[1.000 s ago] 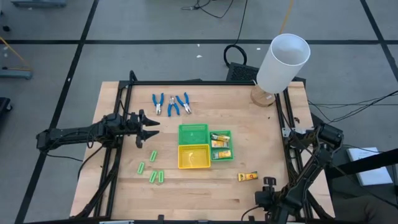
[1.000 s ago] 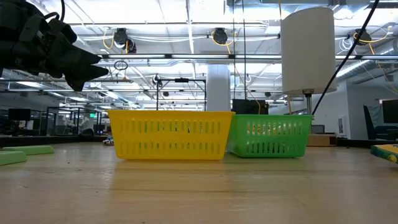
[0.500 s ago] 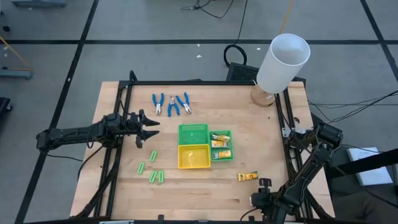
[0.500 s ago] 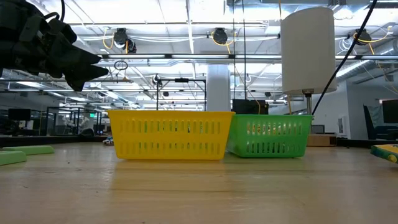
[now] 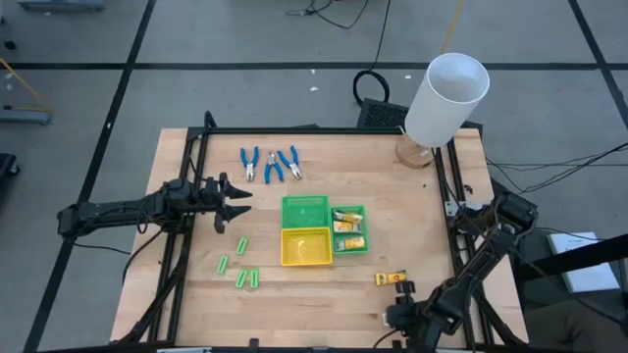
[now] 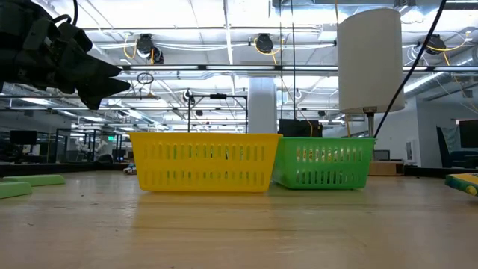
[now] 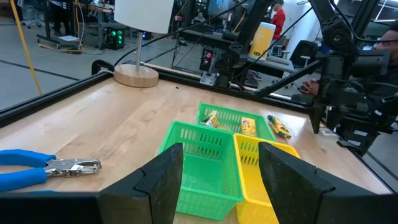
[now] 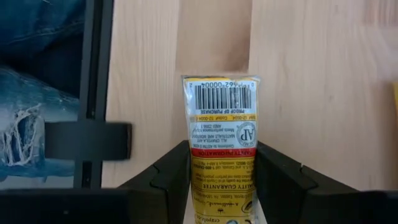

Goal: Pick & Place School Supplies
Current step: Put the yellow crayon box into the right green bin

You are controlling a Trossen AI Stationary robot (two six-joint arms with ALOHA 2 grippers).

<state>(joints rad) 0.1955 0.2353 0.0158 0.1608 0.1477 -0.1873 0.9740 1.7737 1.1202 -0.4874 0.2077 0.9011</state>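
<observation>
While the left gripper [image 5: 238, 202] hovers above the table's [image 5: 324, 299] left side with its fingers spread apart and nothing between them, the right gripper [image 5: 394, 316] sits low at the near right edge, its fingers [image 8: 168, 174] closed against the sides of a yellow-orange packet [image 8: 221, 140] seen in the right wrist view; whether that packet is lifted or only resting on the wood cannot be told. Another yellow-orange packet [image 5: 390, 278] lies on the bare table just beyond that gripper, right of the yellow tray [image 5: 305, 247]. More packets [image 5: 347, 229] lie inside a green tray [image 5: 364, 231], which touches the yellow tray's right side. Another green tray [image 5: 305, 211] sits just behind the yellow one. Three blue-handled pliers [image 5: 269, 163] lie together near the far edge, beyond the trays. Four light-green sticks [image 5: 240, 266] are scattered on the wood left of the yellow tray, just near of the left gripper. A big white cylinder [image 5: 446, 98] stands at the far right corner.
</observation>
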